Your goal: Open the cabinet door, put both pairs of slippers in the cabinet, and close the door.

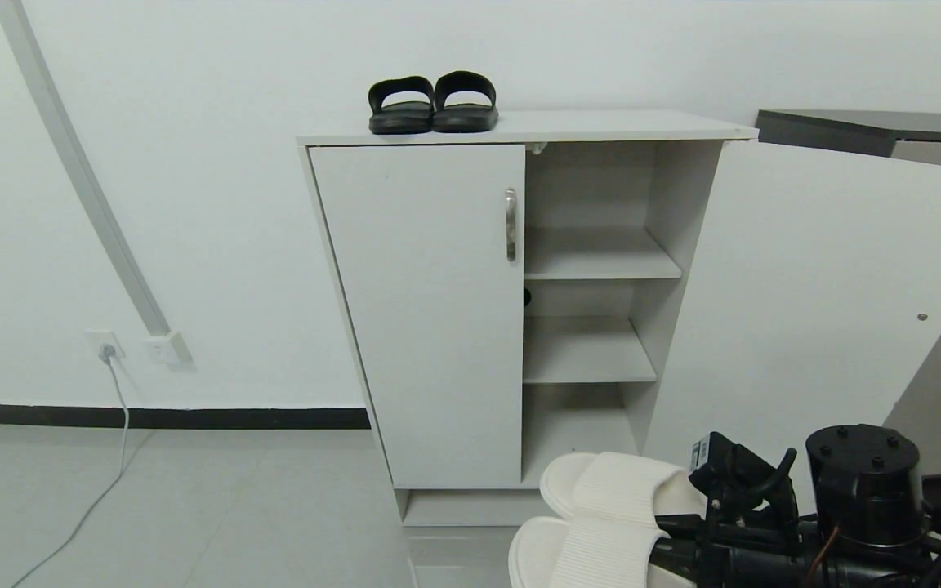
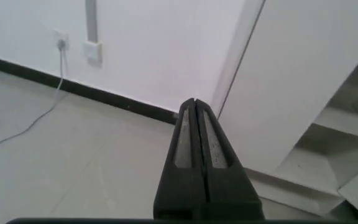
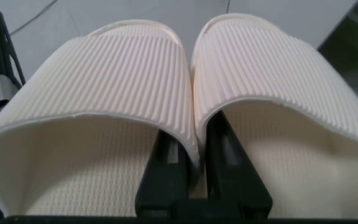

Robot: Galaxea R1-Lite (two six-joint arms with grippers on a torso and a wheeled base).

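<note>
Head view, open cabinet, white slippers outside

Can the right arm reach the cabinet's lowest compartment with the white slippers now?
Probably yes: the right door stands wide open, and the right gripper holds the white slippers before the lowest compartment.

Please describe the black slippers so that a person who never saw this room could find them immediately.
Look for the white cabinet against the wall, with its right door open. The black slippers sit side by side on its top, near the left end. They are the only dark pair; the white slippers are down low, held in the right gripper.
</note>
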